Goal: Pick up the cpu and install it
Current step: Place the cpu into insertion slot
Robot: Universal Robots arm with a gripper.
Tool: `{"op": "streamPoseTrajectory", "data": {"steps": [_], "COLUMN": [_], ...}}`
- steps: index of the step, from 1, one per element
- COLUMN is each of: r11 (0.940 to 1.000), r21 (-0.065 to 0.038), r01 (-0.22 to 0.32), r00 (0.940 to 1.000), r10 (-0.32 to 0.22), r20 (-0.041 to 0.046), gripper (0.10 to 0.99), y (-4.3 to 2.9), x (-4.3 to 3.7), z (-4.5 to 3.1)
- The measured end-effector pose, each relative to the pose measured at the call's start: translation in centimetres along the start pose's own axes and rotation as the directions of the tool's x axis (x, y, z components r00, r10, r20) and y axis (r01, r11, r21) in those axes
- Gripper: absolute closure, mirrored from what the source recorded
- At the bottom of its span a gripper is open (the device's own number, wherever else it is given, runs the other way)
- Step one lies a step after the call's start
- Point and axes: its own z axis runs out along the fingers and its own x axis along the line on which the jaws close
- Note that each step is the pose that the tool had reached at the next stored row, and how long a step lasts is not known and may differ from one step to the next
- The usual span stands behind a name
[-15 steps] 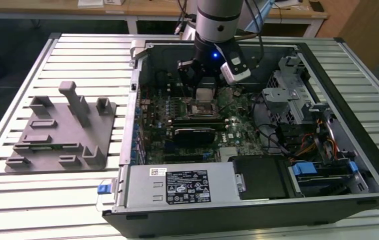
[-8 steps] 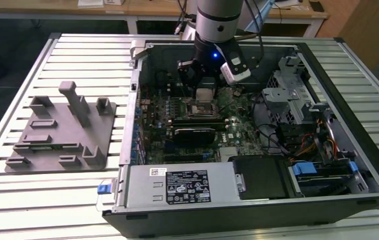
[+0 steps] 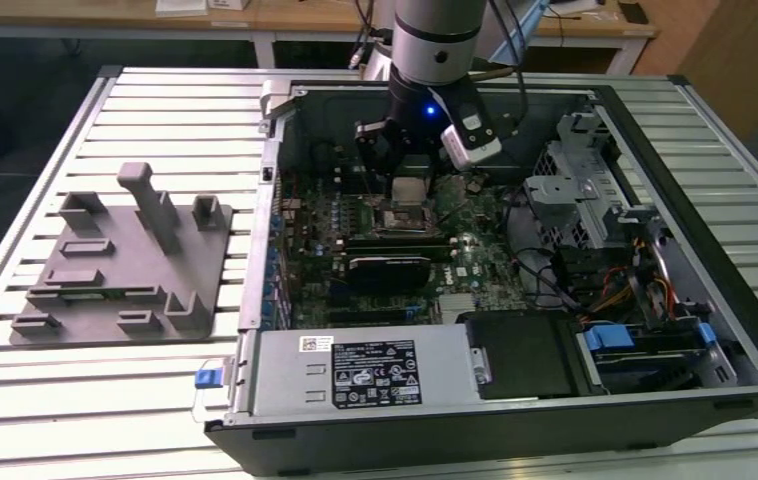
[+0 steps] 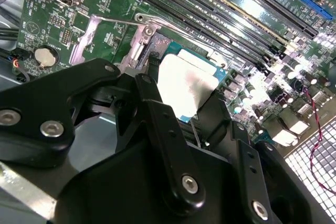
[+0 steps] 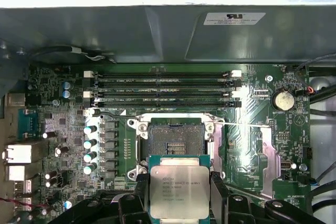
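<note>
My gripper (image 5: 179, 196) is shut on the cpu (image 5: 179, 190), a flat square chip with a silvery top plate and a thin green edge. One black finger (image 5: 140, 195) presses on each side of it. The chip hangs level just above the motherboard, over the open black socket (image 5: 176, 139) in its metal frame. In the exterior view the gripper (image 3: 410, 182) stands inside the open computer case with the cpu (image 3: 410, 188) over the socket (image 3: 399, 216). In the second wrist view the cpu (image 4: 185, 85) shows bright past the black finger links.
The socket's metal load plate (image 5: 273, 156) lies swung open to one side. Memory slots (image 5: 163, 90) run beside the socket, and capacitors (image 5: 90, 148) stand near it. A power supply (image 3: 352, 372), a drive cage (image 3: 579, 150) and cables fill the case. A grey fixture (image 3: 119, 265) sits on the table.
</note>
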Motion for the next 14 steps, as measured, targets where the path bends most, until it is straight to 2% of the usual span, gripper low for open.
{"op": "streamPoseTrajectory", "data": {"steps": [4, 8, 11, 14], "r11": [1.0000, 0.9974, 0.9921, 0.9836], "r21": [0.000, -0.001, -0.002, -0.002], "r01": [-0.008, -0.072, -0.126, -0.180], "r00": [1.0000, 0.9974, 0.9921, 0.9836], "r10": [0.008, 0.072, 0.126, 0.180], "r20": [0.0002, 0.0023, 0.0041, 0.0059], "gripper": [0.545, 0.545, 0.545, 0.545], "y": [0.00, 0.00, 0.00, 0.00], "x": [0.00, 0.00, 0.00, 0.00], "z": [0.00, 0.00, 0.01, 0.02]}}
